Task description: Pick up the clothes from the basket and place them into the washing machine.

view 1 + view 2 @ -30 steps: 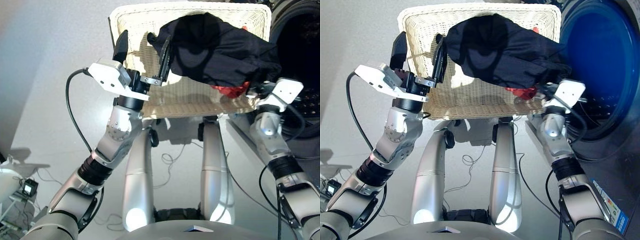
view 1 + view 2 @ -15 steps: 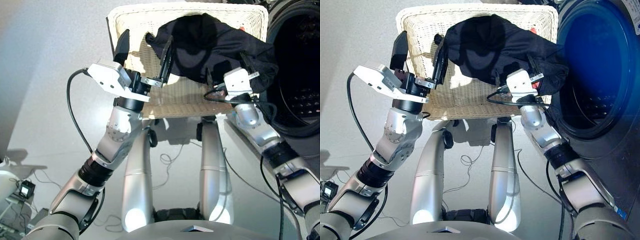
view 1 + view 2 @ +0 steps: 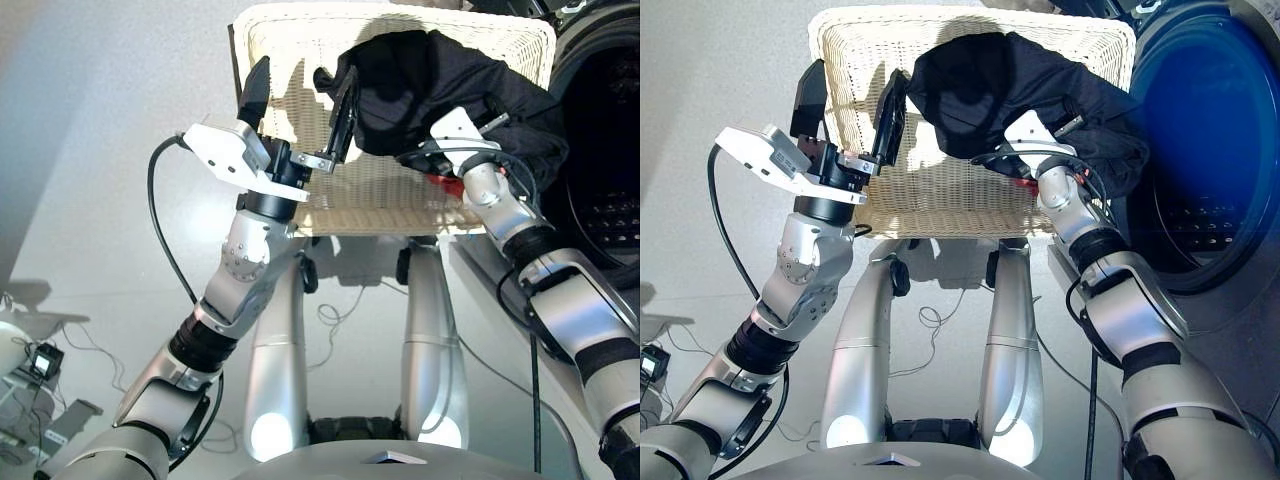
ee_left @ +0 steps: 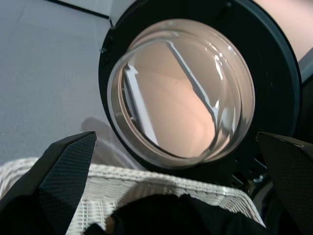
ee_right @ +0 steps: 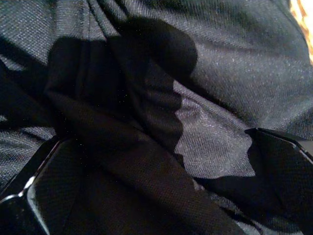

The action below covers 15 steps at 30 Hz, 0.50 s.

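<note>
Reaching right gripper [image 5: 161,196] into dark clothes [image 3: 450,85], jaws spread.

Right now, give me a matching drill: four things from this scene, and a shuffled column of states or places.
1. left gripper
2. right gripper
3. dark clothes
4. porthole door

a. heaped in the wicker basket
b. open, empty, above the basket's left part
c. swung open, beyond the basket
d. pushed down into dark cloth

Pairs: 1-b, 2-d, 3-a, 4-c
</note>
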Available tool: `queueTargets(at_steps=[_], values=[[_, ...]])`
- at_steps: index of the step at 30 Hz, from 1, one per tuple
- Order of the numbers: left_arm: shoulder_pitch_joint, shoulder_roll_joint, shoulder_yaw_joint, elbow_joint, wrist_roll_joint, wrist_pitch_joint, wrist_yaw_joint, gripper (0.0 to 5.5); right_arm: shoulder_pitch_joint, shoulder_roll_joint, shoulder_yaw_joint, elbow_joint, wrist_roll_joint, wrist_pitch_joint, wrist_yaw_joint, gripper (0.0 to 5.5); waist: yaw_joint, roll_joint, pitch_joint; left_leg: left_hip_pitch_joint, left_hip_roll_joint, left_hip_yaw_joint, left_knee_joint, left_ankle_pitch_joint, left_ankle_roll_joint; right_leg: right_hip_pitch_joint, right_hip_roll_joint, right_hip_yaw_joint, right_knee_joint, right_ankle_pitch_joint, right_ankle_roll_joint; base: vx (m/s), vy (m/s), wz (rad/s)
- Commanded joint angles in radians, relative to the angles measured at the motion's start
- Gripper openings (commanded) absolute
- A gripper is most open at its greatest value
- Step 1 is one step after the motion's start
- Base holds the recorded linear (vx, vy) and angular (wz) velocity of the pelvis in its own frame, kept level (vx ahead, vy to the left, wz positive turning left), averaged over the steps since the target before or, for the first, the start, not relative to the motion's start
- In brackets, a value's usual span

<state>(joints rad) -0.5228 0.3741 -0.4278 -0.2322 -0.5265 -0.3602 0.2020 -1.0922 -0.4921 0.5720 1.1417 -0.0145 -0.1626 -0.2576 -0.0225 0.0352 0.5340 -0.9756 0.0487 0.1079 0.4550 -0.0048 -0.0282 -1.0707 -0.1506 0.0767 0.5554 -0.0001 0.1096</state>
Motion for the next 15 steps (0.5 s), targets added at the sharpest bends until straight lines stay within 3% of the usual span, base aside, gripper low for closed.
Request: queueTargets(at_steps=[1,15], values=[[-0.006,0.013,0.018,-0.093,0.047,-0.019,-0.029,5.5,-0.019,-0.05,-0.009,0.099,0.025,0.035,0.0,5.5,0.031,0.023,-0.014,-0.019,-0.012,0.006,0.049,-0.059,-0.026,0.022,0.029,-0.07,-0.048,0.016,-0.008,0.0,0.0,0.0],[-0.036,0.017,0.004,-0.074,0.056,-0.006,-0.037,5.5,-0.067,-0.071,-0.017,0.212,0.077,0.055,0.048,5.5,0.049,0.055,-0.014,-0.069,-0.014,0.007,0.067,-0.06,-0.025,-0.035,0.023,-0.074,-0.021,0.006,-0.009,0.0,0.0,0.0]])
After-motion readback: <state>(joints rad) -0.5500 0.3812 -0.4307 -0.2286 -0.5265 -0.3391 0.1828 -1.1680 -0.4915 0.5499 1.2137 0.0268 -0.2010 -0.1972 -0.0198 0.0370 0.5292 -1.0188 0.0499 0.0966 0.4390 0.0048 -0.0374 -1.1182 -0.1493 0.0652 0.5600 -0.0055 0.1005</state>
